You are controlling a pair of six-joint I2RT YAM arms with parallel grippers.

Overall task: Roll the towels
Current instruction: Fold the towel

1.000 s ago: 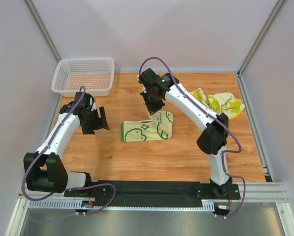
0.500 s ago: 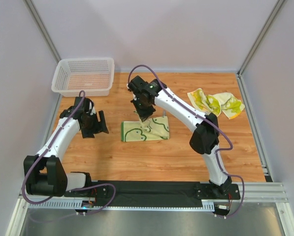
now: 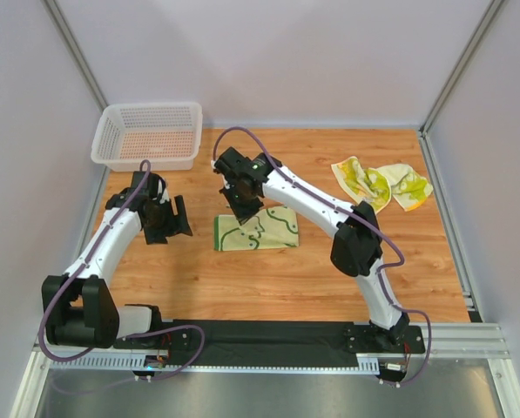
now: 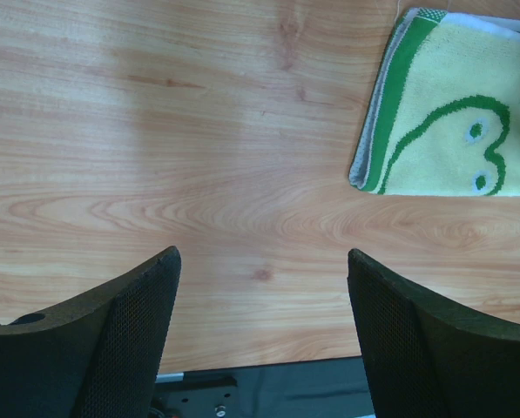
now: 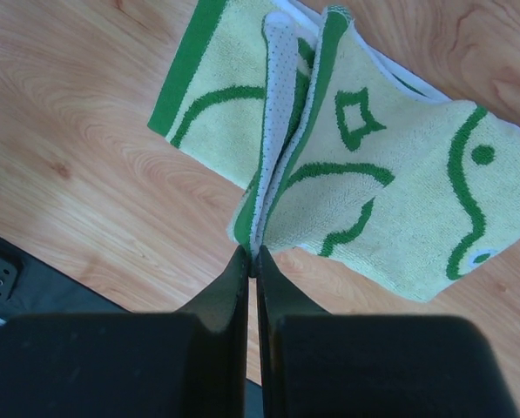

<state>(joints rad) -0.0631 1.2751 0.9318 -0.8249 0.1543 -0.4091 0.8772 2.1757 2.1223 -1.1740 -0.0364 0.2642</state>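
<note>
Right gripper (image 5: 252, 258): jaws pressed together with no gap visible, clamped on a pinched-up edge of the centre towel (image 5: 377, 178). In the right wrist view the held edge rises to the fingertips at mid-frame as a narrow ridge, with its white dotted underside showing. The remainder of this towel spreads across the upper half of that frame and lies flat on the wooden table (image 5: 85, 131). The cloth is cream-yellow with green lines and a green border.

In the top view the right gripper (image 3: 243, 205) stands at the upper left corner of the centre towel (image 3: 264, 232), which sits near the middle of the table (image 3: 260, 287) as a flat rectangle.

Left gripper (image 4: 261, 258): jaws wide apart, nothing between them. Only bare wood shows in the gap. In the left wrist view a green-bordered corner of the centre towel (image 4: 451, 122) occupies the upper right of the frame, apart from both fingers. In the top view the left gripper (image 3: 169, 221) is at left of centre, beside the towel but clear of it.

Further items, top view: a lime-yellow crumpled towel (image 3: 361, 179) and a paler crumpled towel (image 3: 405, 185) lie touching at the upper right of the table, well apart from both grippers. A white mesh basket (image 3: 151, 107) sits at the upper left corner.
</note>
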